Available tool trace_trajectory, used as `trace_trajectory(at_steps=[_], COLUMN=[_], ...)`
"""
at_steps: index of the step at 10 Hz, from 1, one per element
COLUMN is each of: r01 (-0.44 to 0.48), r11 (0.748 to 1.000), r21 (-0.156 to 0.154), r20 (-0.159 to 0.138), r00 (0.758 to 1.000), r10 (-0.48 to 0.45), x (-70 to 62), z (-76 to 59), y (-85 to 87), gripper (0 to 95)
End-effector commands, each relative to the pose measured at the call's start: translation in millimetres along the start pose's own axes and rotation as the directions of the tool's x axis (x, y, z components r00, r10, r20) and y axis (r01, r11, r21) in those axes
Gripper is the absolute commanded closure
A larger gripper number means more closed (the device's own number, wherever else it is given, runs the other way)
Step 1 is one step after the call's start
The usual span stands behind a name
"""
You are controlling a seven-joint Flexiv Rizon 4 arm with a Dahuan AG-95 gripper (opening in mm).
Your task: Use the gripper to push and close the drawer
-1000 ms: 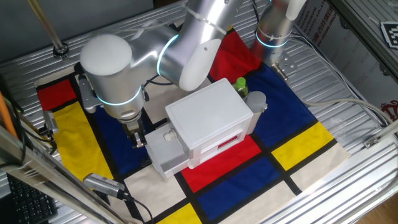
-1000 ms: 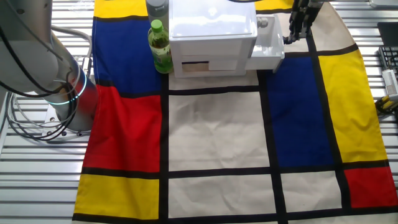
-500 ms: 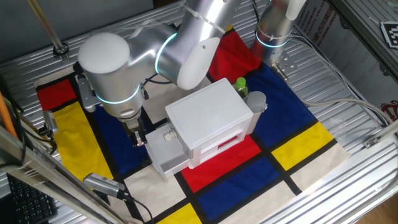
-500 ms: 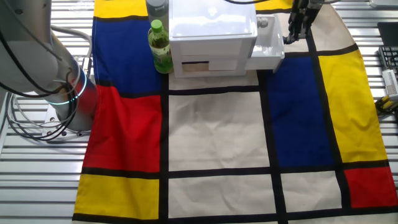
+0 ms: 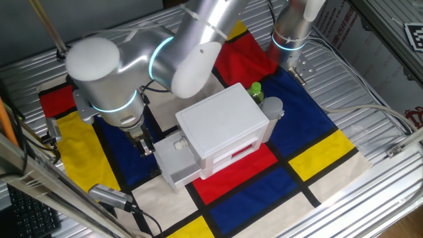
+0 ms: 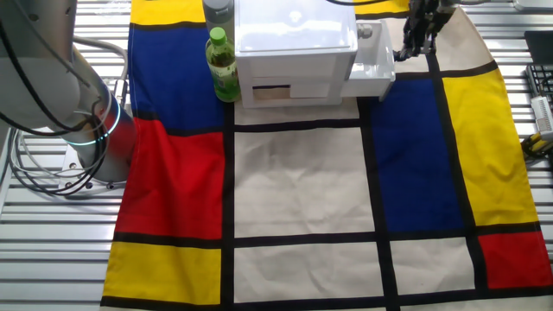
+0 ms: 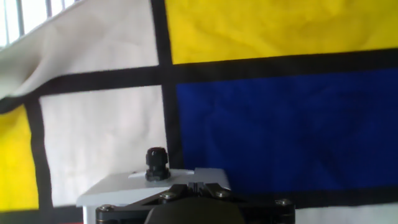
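While the pale grey boxy plastic drawer [image 5: 175, 160] juts from the white cabinet [image 5: 225, 125], the small black two-finger gripper [image 5: 143, 145] hangs just beside its front edge over bare blue cloth [image 5: 125, 162]; its finger spacing cannot be told.

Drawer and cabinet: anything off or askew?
Only the drawer: it sticks out of the white cabinet instead of sitting flush. The gripper is at its front end. The green bottle beside the cabinet stands upright; nothing spilled.
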State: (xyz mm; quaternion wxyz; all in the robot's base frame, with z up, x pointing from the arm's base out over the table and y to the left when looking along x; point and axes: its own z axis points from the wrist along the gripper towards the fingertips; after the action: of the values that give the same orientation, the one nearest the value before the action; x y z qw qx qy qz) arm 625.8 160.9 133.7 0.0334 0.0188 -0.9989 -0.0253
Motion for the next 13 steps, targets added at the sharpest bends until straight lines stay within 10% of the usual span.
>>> trace_trajectory(at_steps=[1,4,13], r01=[0.041,0.049,0.063], r11=[0.999,0.999,0.998], r21=[0.000,0.013,0.017], r20=[0.022,0.087,0.076], r00=[0.999,0.995,0.995], r10=[-0.041,-0.050,-0.064], x=[0.5,0.5,-8.1], z=[0.1,0.1,0.9], y=[0.2,0.2,5.4], gripper=[95.0,95.0,95.0])
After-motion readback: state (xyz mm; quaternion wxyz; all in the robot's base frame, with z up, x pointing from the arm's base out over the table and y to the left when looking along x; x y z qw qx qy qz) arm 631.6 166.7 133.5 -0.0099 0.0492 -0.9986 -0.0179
